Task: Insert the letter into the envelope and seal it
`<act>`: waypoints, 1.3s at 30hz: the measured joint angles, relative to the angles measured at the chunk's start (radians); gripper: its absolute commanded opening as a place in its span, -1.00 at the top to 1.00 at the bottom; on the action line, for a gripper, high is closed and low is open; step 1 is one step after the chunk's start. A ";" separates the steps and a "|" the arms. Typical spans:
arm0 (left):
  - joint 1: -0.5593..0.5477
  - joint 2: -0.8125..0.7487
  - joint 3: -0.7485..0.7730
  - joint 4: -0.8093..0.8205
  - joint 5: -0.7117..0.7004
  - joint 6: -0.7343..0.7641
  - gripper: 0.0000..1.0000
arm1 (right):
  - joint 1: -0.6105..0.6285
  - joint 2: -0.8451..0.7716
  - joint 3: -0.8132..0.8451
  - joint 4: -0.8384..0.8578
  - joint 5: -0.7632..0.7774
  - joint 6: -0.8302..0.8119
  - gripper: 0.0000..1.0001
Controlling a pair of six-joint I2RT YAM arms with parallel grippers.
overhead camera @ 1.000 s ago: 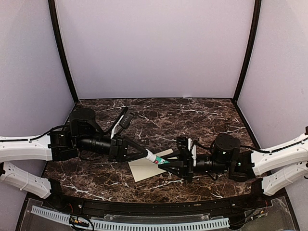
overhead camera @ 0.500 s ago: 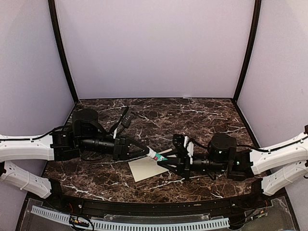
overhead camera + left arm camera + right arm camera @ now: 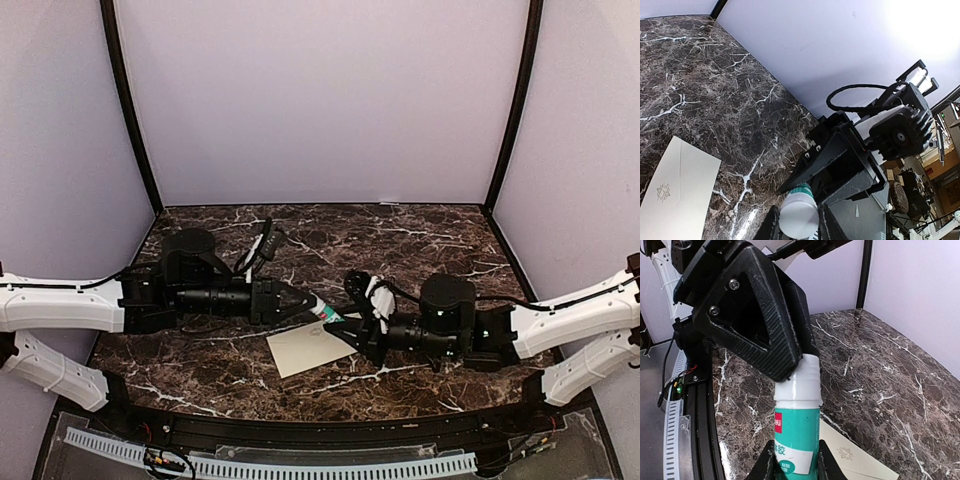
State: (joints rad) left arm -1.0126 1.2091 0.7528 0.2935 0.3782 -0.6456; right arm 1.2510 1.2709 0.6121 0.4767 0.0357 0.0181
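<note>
The envelope (image 3: 305, 350) lies flat on the marble table, cream, its flap emblem facing up; it also shows in the left wrist view (image 3: 682, 182) and the right wrist view (image 3: 860, 462). The letter is out of view. A glue stick (image 3: 323, 313) with a teal body (image 3: 796, 432) and a white cap (image 3: 802, 377) is held between both grippers above the envelope's far edge. My left gripper (image 3: 303, 306) is shut on the white cap (image 3: 798, 220). My right gripper (image 3: 352, 330) is shut on the teal body.
The dark marble table (image 3: 420, 240) is bounded by lilac walls at the back and sides. The two arms meet nose to nose over the table's near middle. A black rail and a white cable chain (image 3: 270, 465) run along the front edge.
Both grippers have moved a little toward the back of the table. The glue stick between them sits a little higher in the top view. The envelope has not moved.
</note>
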 measured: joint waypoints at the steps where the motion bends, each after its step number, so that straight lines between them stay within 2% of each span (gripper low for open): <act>1: 0.000 0.005 0.000 0.008 -0.009 -0.009 0.70 | 0.003 0.005 0.007 -0.010 0.019 -0.007 1.00; 15: 0.001 0.012 0.000 0.003 -0.161 -0.085 0.70 | 0.082 0.142 0.205 -0.211 0.369 -0.129 1.00; 23: 0.000 0.019 0.000 -0.004 -0.173 -0.094 0.70 | 0.086 0.158 0.233 -0.261 0.391 -0.145 1.00; 29: 0.000 0.007 -0.019 0.034 -0.097 -0.066 0.70 | 0.051 0.093 0.220 -0.309 0.219 -0.092 1.00; 39: -0.001 -0.014 -0.047 0.182 0.099 0.015 0.70 | -0.064 -0.006 0.199 -0.308 -0.285 0.100 1.00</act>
State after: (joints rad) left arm -1.0138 1.1954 0.7063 0.4755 0.4774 -0.6308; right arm 1.1873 1.2648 0.8108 0.1684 -0.2497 0.1184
